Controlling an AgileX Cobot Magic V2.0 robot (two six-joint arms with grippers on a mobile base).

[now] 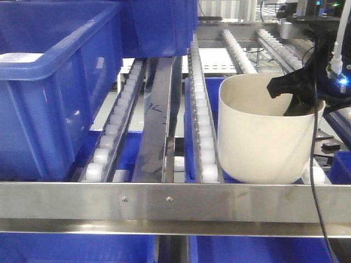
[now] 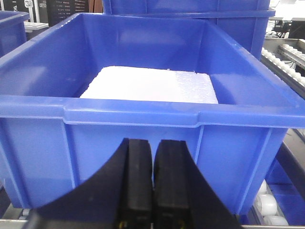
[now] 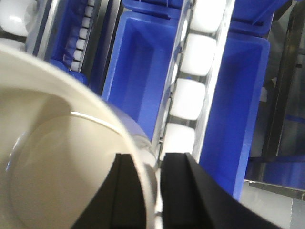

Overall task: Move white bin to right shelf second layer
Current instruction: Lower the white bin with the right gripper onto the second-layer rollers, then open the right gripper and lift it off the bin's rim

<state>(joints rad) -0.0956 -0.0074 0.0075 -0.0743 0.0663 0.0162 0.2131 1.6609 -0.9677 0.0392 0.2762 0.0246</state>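
Note:
The white bin (image 1: 263, 137) stands upright and empty on the roller lanes (image 1: 205, 126) of the right shelf second layer, just behind the flat steel front rail (image 1: 164, 200). My right gripper (image 1: 293, 96) reaches over its far right rim. In the right wrist view the right gripper (image 3: 152, 162) straddles the white bin (image 3: 57, 167): one finger inside, one outside, shut on the wall. My left gripper (image 2: 152, 157) is shut with nothing in it, facing the front wall of a blue crate (image 2: 95, 143).
A large blue crate (image 1: 49, 93) fills the left lanes of the same level, and another sits behind it. The crate in the left wrist view holds a white foam slab (image 2: 147, 86). More blue crates (image 3: 138, 71) lie below the white rollers (image 3: 188, 100).

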